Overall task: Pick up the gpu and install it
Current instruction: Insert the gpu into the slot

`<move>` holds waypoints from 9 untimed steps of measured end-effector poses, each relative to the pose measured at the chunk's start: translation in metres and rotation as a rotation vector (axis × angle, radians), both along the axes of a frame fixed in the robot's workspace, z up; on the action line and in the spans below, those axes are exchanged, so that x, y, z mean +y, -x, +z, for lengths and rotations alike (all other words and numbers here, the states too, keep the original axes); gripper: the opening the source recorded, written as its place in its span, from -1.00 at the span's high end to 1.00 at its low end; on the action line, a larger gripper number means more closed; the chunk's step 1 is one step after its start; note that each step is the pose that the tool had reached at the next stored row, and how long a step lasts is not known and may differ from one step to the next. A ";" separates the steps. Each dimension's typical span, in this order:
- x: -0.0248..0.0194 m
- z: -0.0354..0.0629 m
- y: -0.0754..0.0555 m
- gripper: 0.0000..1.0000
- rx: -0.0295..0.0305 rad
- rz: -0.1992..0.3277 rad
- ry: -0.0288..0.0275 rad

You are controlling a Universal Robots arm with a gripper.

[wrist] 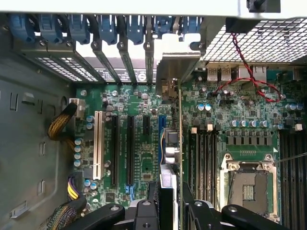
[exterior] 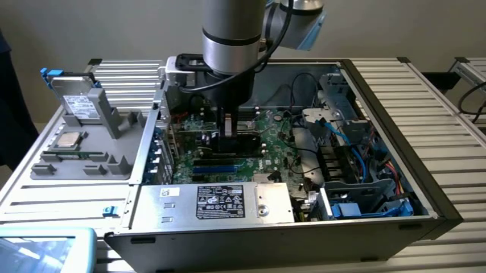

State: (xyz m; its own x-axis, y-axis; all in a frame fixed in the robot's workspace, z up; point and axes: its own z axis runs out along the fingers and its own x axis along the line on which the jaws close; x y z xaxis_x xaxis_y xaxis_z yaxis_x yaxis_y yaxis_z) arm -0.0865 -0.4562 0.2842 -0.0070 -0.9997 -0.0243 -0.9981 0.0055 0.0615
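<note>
Standing on edge, the gpu [wrist: 173, 143] is clamped in the end effector [wrist: 170, 203], low over the motherboard [wrist: 139, 158] by its blue slot [wrist: 160, 124]. Installing seems in hand; seating likely needs exact alignment.

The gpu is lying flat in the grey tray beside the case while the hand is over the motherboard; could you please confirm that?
Not quite: the gpu is not in the grey tray. The wrist view shows it standing on edge, gripped in the hand, inside the case. The hand is indeed over the motherboard.
</note>
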 end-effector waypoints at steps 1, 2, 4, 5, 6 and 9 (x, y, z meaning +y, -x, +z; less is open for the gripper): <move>0.0001 -0.0006 0.001 0.43 0.0002 0.000 0.0006; 0.0001 -0.0015 0.002 0.43 0.0002 0.000 0.0013; 0.0001 -0.0026 0.002 0.43 0.0003 0.000 0.0016; 0.0001 -0.0027 0.002 0.43 0.0008 0.000 0.0019; 0.0001 -0.0029 0.003 0.43 0.0011 0.000 0.0020; 0.0001 -0.0049 0.003 0.43 0.0011 0.000 0.0041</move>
